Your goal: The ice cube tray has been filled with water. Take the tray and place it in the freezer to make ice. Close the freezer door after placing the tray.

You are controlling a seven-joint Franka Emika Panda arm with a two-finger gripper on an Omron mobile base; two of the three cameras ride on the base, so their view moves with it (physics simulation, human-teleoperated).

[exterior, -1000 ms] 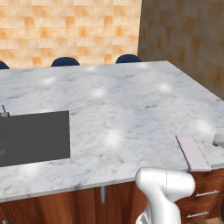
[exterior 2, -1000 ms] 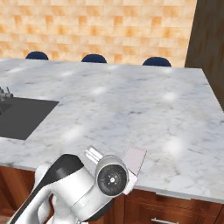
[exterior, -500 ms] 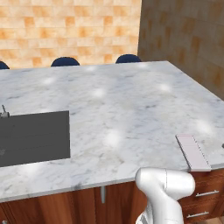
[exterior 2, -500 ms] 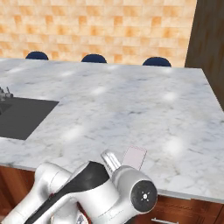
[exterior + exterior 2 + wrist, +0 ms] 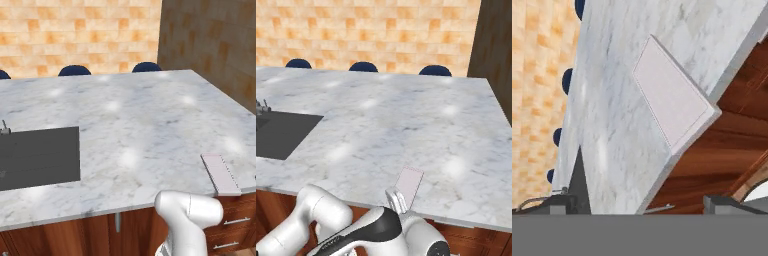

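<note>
The ice cube tray (image 5: 220,172) is a flat pale pink-white rectangle lying on the marble counter (image 5: 130,115) at its front right edge. In the right base view the tray (image 5: 409,182) lies just beyond my white and black forearm. In the hand view the tray (image 5: 669,95) is ahead, one corner jutting slightly past the counter edge. My gripper (image 5: 641,206) is open, its fingertips (image 5: 567,204) far apart with nothing between them, below and short of the tray. The freezer and the freezer door are out of view.
A dark grey sink (image 5: 40,157) with a faucet (image 5: 5,129) is sunk into the counter's left side. Blue stool backs (image 5: 74,70) line the far edge. Wooden drawers (image 5: 235,232) sit under the front edge, and a dark tiled wall (image 5: 210,45) rises at the right.
The hand has swung down and to the right in the right base view, dropping towards the counter's front edge. Its tip has left the right edge of the left base view. The tray has not moved.
</note>
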